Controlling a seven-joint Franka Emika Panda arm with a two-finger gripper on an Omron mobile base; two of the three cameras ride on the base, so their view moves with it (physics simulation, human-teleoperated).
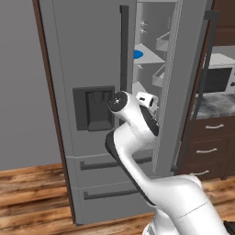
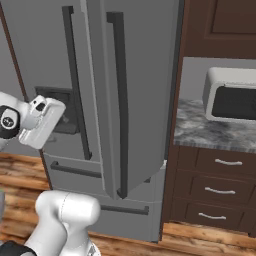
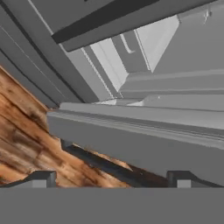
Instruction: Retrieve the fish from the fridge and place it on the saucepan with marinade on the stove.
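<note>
**Fridge door ajar, arm waiting at the gap**

The fridge [image 1: 92, 69] has its right-hand door [image 2: 135, 100] swung partway out, which is why a narrow slice of pale interior shows beside the closed left door [image 1: 87, 55]. Through that slot, a blue plate [image 1: 137, 54] sits on a white shelf [image 1: 151, 55], high up. The fish itself I can't pick out; if it rests on that plate, it is too small or too hidden to tell from here.

The gripper [image 3: 111, 177] hangs empty, its two dark fingertips [image 3: 41, 177] spread wide apart with nothing between them. It points roughly level toward the fridge, so its camera, turned sideways, sees the upright edge of the open door, with the wooden floor [image 3: 26, 144] at the left. The hand sits low, near the dispenser panel [image 1: 94, 108], well beneath the shelf with the plate.

My read: the opening step is partly done, and the gap looks too tight for the arm to reach in comfortably. The door likely needs more swing, then the hand must rise to shelf level. The jaws standing wide suits either job.
</note>
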